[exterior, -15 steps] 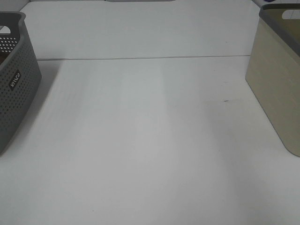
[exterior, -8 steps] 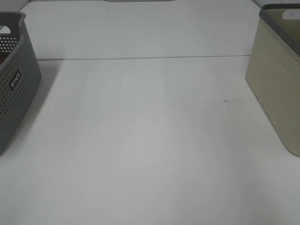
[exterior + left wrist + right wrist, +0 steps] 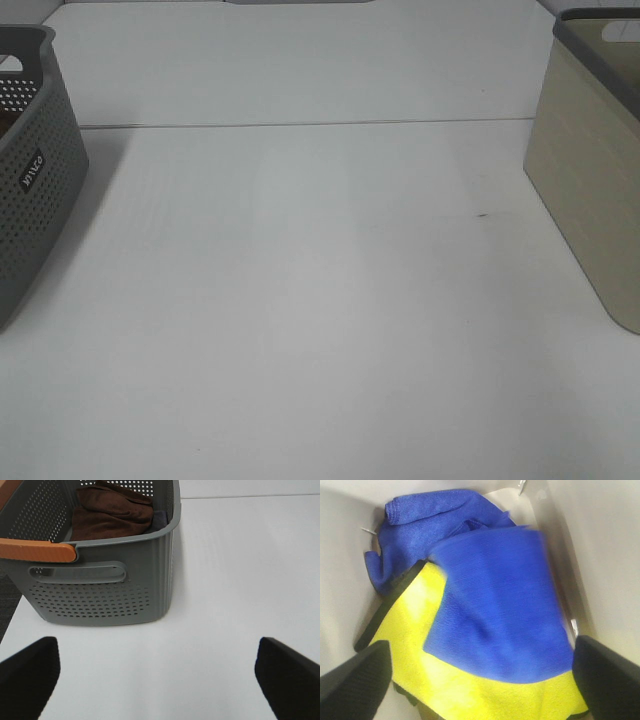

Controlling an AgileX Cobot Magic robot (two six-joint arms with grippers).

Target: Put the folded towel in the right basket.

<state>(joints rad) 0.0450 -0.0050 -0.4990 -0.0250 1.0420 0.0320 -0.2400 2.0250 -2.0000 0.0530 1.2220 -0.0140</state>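
Judging the task practically done: finding the folded blue cloth towel [image 3: 495, 610] lying just beneath the right pincer [image 3: 480, 680], atop a yellow cloth [image 3: 415, 620], inside the beige plastic basket [image 3: 585, 190]. Leaving only pulling clear. Hovering there spread wide, gripping and touching nothing. Likewise holding the left pincer [image 3: 160, 677] spread and empty, facing a grey perforated plastic basket [image 3: 100, 600] containing a brown towel [image 3: 112, 512].

Bright, even light, soft glare on white table [image 3: 320, 300], blurred blue towel [image 3: 500, 605] edges.
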